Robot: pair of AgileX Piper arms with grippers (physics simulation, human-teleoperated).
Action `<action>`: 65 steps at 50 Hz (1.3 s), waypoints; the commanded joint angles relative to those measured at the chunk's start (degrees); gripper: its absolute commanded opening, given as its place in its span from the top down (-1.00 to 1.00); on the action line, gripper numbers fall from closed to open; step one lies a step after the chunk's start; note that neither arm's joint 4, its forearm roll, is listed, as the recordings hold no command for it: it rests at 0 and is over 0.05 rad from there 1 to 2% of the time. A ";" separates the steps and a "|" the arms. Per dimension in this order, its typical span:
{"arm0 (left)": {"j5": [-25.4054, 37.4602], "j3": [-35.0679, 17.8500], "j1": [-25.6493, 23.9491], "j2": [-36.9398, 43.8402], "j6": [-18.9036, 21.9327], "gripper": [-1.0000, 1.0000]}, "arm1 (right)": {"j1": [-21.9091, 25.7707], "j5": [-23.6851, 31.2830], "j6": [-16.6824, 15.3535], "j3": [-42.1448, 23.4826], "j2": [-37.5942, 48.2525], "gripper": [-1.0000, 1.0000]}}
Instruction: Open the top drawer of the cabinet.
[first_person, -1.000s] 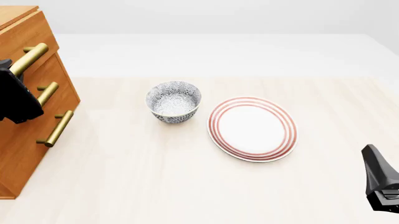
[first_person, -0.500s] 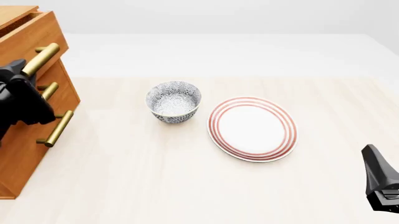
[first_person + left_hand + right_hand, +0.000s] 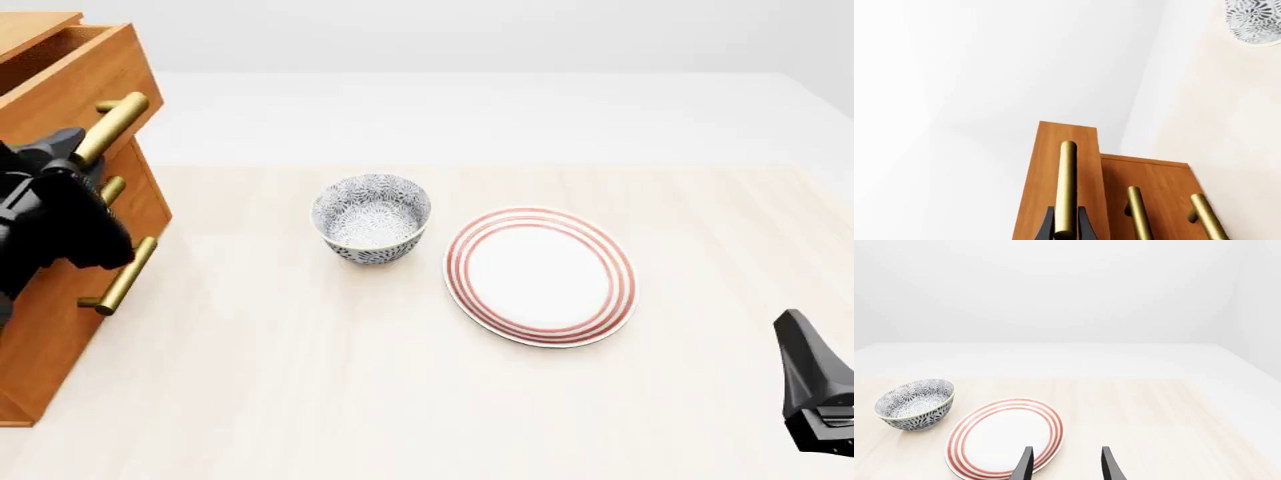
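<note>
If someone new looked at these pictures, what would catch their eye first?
Probably the big orange-brown cabinet at the table's left edge, its top drawer pulled partly out, the left tool shut on its brass handle. Next, mid-table, the patterned bowl beside the red-ringed plate.

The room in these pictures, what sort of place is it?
Likely a computer-made test scene, not a real home: a pale table before blank white walls, holding only a wooden cabinet, a patterned bowl and a striped plate.

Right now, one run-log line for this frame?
left claw: shut on top drawer handle | drawer: partly out of cabinet | right claw: open, idle
</note>
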 commanded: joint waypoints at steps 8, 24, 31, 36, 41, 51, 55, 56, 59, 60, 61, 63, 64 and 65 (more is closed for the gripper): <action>6.32 2.70 -5.73 -4.99 0.00 1.00 | 0.00 0.00 0.00 0.00 0.00 -1.00; 8.74 2.54 -8.92 -8.38 -0.36 1.00 | -0.01 0.00 0.01 0.00 0.00 -1.00; 9.39 3.02 -10.18 -10.07 0.03 1.00 | -0.01 0.00 0.00 0.00 0.00 -1.00; 8.87 3.76 -11.25 -10.22 0.42 1.00 | 0.00 0.01 0.00 0.00 0.01 -1.00; 8.84 4.22 -12.21 -10.63 0.56 1.00 | 0.00 0.00 0.00 0.00 0.00 -1.00; 10.70 3.33 -13.52 -12.35 -0.48 1.00 | 0.00 -0.01 -0.01 0.00 -0.01 -1.00; 10.81 2.80 -13.94 -12.39 -0.63 1.00 | 0.01 0.00 0.01 0.00 0.00 -1.00; 10.61 2.86 -14.16 -12.42 -0.49 1.00 | 0.00 0.00 0.01 0.00 0.00 -1.00; 10.69 2.83 -14.50 -12.55 -0.64 1.00 | -0.01 -0.01 0.00 0.00 -0.01 -1.00; 10.82 2.78 -14.57 -12.57 -0.74 1.00 | 0.01 0.00 -0.01 0.00 0.00 -1.00; 10.59 2.85 -14.62 -12.45 -0.69 1.00 | 0.01 0.00 -0.01 0.00 0.00 -1.00; 11.30 2.65 -15.58 -12.58 -1.09 1.00 | 0.00 0.00 0.01 0.00 0.00 -1.00; 11.47 2.65 -15.71 -12.63 -1.08 1.00 | 0.00 0.00 0.00 0.00 0.00 -1.00; 11.47 2.65 -15.71 -12.63 -1.08 1.00 | 0.00 0.00 0.00 0.00 0.00 -1.00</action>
